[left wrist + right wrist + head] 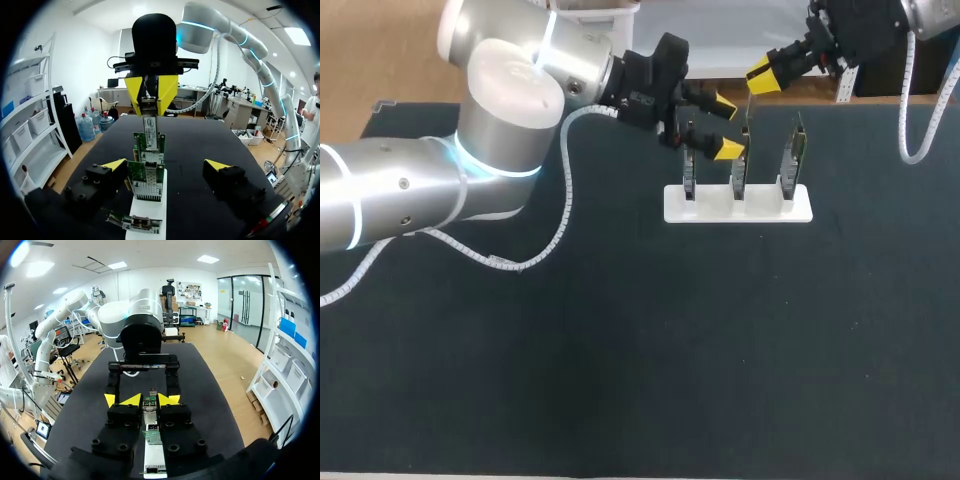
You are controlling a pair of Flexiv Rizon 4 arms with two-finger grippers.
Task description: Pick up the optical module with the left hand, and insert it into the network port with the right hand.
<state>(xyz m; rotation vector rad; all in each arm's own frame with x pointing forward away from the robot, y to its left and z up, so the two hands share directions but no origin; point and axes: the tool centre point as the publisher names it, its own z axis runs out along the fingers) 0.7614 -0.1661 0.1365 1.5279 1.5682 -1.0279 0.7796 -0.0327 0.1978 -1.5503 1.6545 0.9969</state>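
Observation:
A white stand (738, 205) holds three upright green network cards (740, 170) in a row. My right gripper (760, 75) hangs over the middle card, shut on the silvery optical module (749, 108), which points down at it. In the left wrist view the right gripper (150, 97) holds the module (150, 129) just above the card's top edge (148, 142). My left gripper (727, 127) stands open beside the stand, its fingers either side of the cards (147, 177), touching none. In the right wrist view the module (150, 406) sits between my right gripper's (149, 400) tips.
The stand (150, 210) rests on a dark mat (620, 350) covering the table. A white cable (560, 215) loops from my left arm down onto the mat. The mat's back edge lies just behind the stand.

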